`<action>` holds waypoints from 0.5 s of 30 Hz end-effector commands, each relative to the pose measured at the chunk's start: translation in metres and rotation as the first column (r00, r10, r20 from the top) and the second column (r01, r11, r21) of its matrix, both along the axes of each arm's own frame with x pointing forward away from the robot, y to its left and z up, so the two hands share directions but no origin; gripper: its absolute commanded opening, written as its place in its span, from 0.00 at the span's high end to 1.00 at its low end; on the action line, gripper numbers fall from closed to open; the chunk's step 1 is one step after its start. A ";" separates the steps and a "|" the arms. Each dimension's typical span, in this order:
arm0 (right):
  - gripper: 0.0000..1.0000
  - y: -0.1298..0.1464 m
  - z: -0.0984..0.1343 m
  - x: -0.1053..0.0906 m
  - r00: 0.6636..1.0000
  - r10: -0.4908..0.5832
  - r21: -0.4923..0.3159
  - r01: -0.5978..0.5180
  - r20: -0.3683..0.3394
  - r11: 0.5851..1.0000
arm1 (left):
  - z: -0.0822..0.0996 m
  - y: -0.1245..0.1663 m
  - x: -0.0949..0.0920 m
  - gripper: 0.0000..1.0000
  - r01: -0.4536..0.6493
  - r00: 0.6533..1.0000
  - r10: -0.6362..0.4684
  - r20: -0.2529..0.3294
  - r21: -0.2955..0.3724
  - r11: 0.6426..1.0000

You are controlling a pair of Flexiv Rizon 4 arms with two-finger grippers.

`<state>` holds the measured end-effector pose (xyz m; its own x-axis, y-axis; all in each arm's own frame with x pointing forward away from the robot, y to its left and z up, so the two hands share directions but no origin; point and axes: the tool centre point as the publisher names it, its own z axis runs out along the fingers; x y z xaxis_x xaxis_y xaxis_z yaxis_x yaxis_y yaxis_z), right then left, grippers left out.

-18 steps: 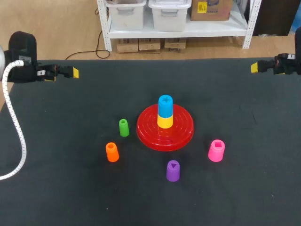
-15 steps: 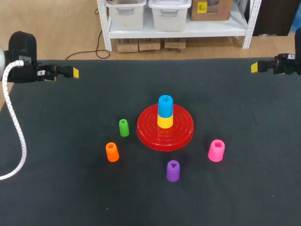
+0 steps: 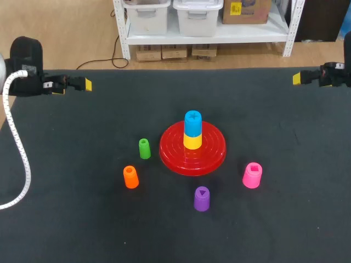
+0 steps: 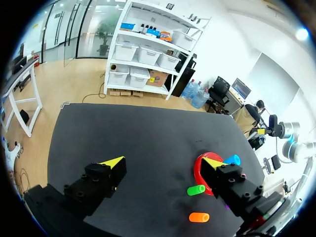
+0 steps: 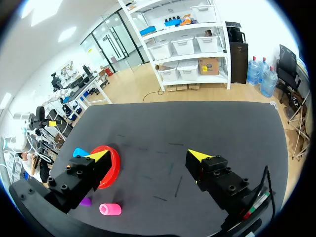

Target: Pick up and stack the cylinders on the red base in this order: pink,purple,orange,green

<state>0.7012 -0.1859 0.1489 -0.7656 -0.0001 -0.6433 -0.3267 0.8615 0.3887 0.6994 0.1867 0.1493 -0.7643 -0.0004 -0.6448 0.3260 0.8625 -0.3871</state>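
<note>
Head view: left gripper (image 3: 88,84) and right gripper (image 3: 296,78) sit spread and empty at the upper corners, seemingly parked. Pink cylinder (image 3: 252,175), lower right, likely goes first.

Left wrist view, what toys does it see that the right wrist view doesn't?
Only the left wrist view shows the small green plastic cylinder and the orange plastic cylinder. Only the right wrist view clearly shows the pink plastic cylinder. Both views show the round red plastic base, the blue plastic cylinder in the stack on it, and the black table.
</note>
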 end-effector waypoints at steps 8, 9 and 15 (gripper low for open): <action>0.00 0.001 0.001 0.000 1.000 -0.002 -0.003 0.002 -0.001 1.000 | 0.004 0.001 -0.002 0.00 0.043 0.998 -0.044 0.045 0.006 0.999; 0.00 0.001 0.001 0.000 1.000 -0.002 -0.003 0.002 -0.001 1.000 | 0.005 0.002 -0.001 0.00 0.062 0.996 -0.063 0.056 0.014 0.998; 0.00 0.001 0.001 0.000 1.000 -0.002 -0.003 0.002 -0.001 1.000 | 0.025 0.004 -0.003 0.00 0.300 0.921 -0.324 0.215 0.136 0.944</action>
<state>0.7013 -0.1858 0.1489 -0.7656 -0.0002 -0.6433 -0.3268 0.8615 0.3886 0.7021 0.1826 0.1691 -0.6530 0.1783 -0.7361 0.4938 0.8372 -0.2352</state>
